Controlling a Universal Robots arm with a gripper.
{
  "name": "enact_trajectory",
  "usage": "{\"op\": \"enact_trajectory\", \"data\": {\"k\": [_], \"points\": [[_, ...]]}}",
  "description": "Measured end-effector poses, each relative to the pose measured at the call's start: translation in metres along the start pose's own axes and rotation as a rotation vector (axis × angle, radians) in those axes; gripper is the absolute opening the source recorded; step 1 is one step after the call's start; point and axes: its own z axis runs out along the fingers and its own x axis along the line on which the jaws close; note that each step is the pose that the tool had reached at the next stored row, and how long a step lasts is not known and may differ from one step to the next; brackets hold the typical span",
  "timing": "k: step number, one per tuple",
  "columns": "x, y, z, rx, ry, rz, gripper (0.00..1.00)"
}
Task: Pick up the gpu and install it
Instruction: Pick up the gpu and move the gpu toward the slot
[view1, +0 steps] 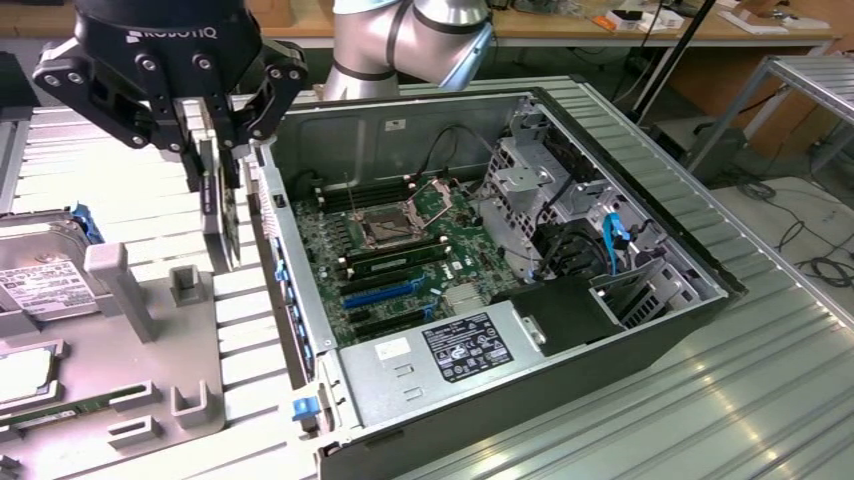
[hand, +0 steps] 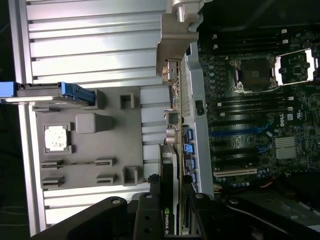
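My gripper (view1: 214, 150) hangs above the table beside the grey parts fixture, just outside the open computer case's near wall (view1: 284, 260), and is shut on the gpu (view1: 222, 215). The card hangs edge-on below the fingers, clear of the fixture. In the wrist view the gpu (hand: 168, 170) runs between my fingers (hand: 150, 205), with its black shroud edge and a green logo label showing. Its silver bracket (hand: 176, 35) sits at the far end. The motherboard (view1: 400, 235) lies inside the case, with blue expansion slots (view1: 384, 291) toward the power supply side; these slots (hand: 235, 132) appear beside the card.
The grey fixture (view1: 160, 330) holds a hard drive (view1: 40, 285) with a white label, a green RAM stick (view1: 67, 410) and a processor chip (hand: 55, 137). Inside the case are a power supply (view1: 461, 345), a drive cage (view1: 527, 180) and black cables (view1: 574, 250).
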Motion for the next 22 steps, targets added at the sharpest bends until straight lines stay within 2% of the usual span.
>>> {"op": "enact_trajectory", "data": {"k": [22], "points": [[-0.024, 0.002, 0.0008, -0.0001, 0.0, 0.0, 0.27]]}}
